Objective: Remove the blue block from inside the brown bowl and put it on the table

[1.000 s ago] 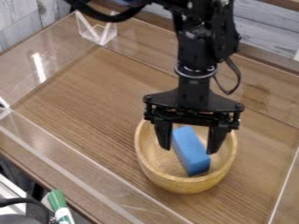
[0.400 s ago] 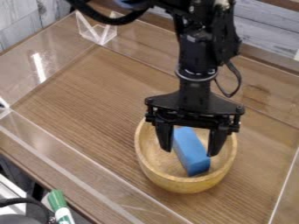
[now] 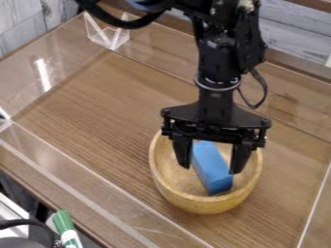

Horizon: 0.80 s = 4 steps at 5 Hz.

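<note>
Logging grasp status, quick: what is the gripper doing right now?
Gripper: open, fingers straddling the blue block in the brown bowl; not holding anything yet.

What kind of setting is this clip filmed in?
Probably a lab robot workcell: a brown wood-grain tabletop fenced by low clear plastic walls, with a black robot arm over a round light-brown wooden bowl.
</note>
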Each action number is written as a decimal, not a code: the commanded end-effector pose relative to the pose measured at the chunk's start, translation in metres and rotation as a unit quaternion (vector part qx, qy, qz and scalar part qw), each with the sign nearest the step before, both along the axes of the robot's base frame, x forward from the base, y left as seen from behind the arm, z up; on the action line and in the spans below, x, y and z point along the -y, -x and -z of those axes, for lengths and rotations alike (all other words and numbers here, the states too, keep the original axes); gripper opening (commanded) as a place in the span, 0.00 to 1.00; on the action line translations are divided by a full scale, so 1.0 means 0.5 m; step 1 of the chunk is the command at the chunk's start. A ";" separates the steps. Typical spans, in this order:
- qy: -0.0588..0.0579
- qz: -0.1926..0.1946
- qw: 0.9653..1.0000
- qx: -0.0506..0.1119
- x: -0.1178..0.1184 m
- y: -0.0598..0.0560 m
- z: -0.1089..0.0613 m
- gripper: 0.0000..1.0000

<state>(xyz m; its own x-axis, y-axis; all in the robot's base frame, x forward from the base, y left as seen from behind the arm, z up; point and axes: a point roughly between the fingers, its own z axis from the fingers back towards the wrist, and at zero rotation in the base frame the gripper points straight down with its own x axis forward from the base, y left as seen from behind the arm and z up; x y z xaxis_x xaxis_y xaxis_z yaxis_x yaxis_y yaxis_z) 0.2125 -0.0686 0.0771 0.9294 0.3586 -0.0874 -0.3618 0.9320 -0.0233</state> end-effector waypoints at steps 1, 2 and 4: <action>0.004 -0.002 1.000 0.012 -0.002 -0.010 -0.009 1.00; 0.005 0.000 1.000 0.012 -0.004 -0.010 -0.007 1.00; 0.005 0.009 1.000 0.014 -0.005 -0.012 -0.007 1.00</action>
